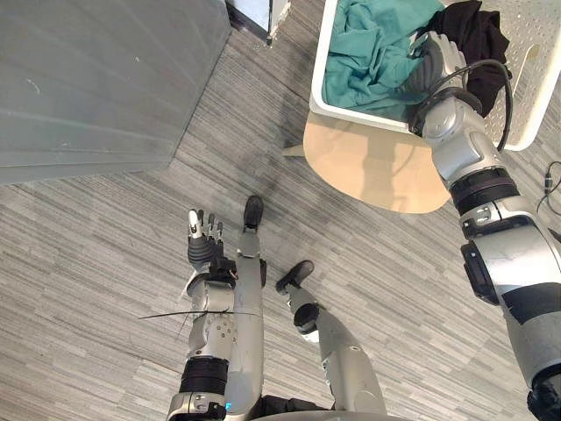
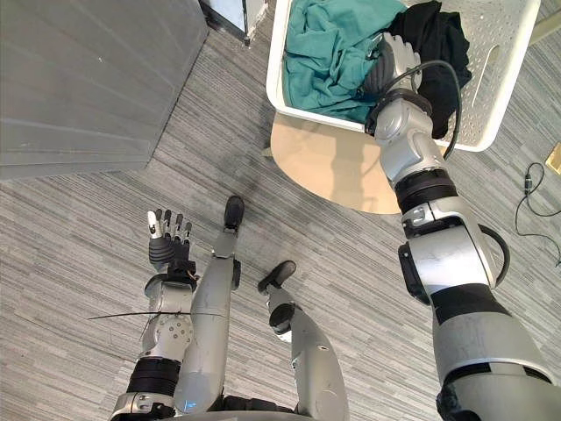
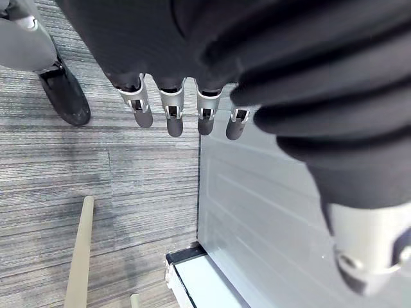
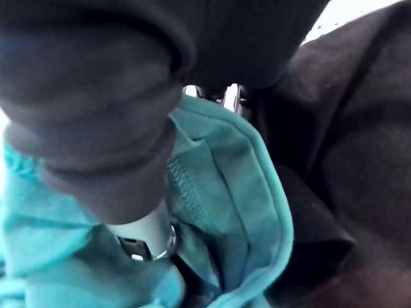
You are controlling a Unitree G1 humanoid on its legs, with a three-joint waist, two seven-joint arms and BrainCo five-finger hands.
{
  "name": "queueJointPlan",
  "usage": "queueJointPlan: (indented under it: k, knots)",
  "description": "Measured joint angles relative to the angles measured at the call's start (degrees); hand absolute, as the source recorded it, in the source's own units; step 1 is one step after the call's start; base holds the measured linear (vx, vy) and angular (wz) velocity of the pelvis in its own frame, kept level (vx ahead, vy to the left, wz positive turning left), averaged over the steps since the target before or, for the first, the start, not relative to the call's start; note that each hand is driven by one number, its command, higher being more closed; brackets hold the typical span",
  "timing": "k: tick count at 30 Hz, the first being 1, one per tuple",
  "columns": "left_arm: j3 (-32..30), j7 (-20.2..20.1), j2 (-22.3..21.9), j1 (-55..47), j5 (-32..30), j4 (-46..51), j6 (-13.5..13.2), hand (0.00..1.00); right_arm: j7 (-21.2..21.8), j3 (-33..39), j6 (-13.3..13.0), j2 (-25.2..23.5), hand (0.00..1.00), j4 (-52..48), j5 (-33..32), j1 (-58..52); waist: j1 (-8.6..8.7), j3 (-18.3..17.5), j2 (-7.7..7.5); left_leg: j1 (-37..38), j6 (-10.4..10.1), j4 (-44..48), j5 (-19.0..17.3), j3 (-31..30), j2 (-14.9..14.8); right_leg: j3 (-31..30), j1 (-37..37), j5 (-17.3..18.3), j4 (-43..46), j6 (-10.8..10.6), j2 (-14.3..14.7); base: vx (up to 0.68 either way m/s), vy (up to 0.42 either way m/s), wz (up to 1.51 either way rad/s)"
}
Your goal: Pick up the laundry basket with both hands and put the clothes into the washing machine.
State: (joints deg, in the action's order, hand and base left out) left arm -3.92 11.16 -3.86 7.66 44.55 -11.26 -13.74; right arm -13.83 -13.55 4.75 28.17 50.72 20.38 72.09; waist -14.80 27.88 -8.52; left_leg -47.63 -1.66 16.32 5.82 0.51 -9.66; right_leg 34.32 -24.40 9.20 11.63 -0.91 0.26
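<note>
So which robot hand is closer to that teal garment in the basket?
The right. The right robot hand sits against the teal garment inside the white basket. The left robot hand hangs open above the floor, well away from it.

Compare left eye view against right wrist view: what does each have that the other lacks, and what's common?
Left eye, not wrist: the white laundry basket sitting on a round wooden stool, the grey cabinet, and the open left hand over the floor.
Right wrist, not eye: the stitched hem of the teal garment up close, lapping against the black garment.
Both: the right hand down in the basket where teal meets black.
</note>
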Motion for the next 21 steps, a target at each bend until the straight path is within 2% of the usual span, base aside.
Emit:
queueJointPlan:
  k: [3, 8, 13, 21]
  knots:
    - [0.1, -0.1, 0.0, 0.0, 0.0, 0.0, -0.2, 0.0, -1.0, 1.9, -1.3, -1.3, 1.0, -0.5, -6.9, -0.5, -0.06, 0.0, 0.0, 0.1, 0.0, 0.5, 0.0, 0.5, -1.2, -0.3, 0.2, -0.9, 0.1, -0.2, 0.8, -0.01, 0.004, -0.12]
    - [2.3, -1.2, 0.0, 0.0, -0.2, 0.1, -0.3, 0.0, -2.8, 4.6, -2.2, -1.6, 1.0, -4.7, -11.4, -3.3, 0.07, 0.0, -0.01, 3.1, 0.0, 0.6, 0.0, 1.1, -2.1, -0.6, 2.7, -0.8, 0.5, -0.2, 1.3, -0.02, 0.001, -0.05]
    - [4.7, -2.5, 0.1, 0.1, -0.2, 0.2, -0.3, 0.0, -5.3, 8.2, -4.2, -0.6, 1.0, -12.4, -13.6, -4.4, 1.22, 0.0, -0.01, 6.2, 0.0, -0.1, 0.0, 1.5, -2.4, -0.8, 4.7, 0.0, 2.1, 0.3, 1.1, -0.05, 0.031, 0.02]
    - [6.1, -3.3, 1.0, 0.1, -0.2, 0.2, -0.4, 0.0, -7.4, 9.3, -5.2, -0.3, 1.0, -19.4, -14.2, -5.2, 1.17, -0.4, -0.34, 9.5, -0.3, -0.7, 0.2, 2.7, -2.0, -1.2, 6.6, 1.7, 4.4, 0.4, -0.1, -0.03, 0.026, 0.01]
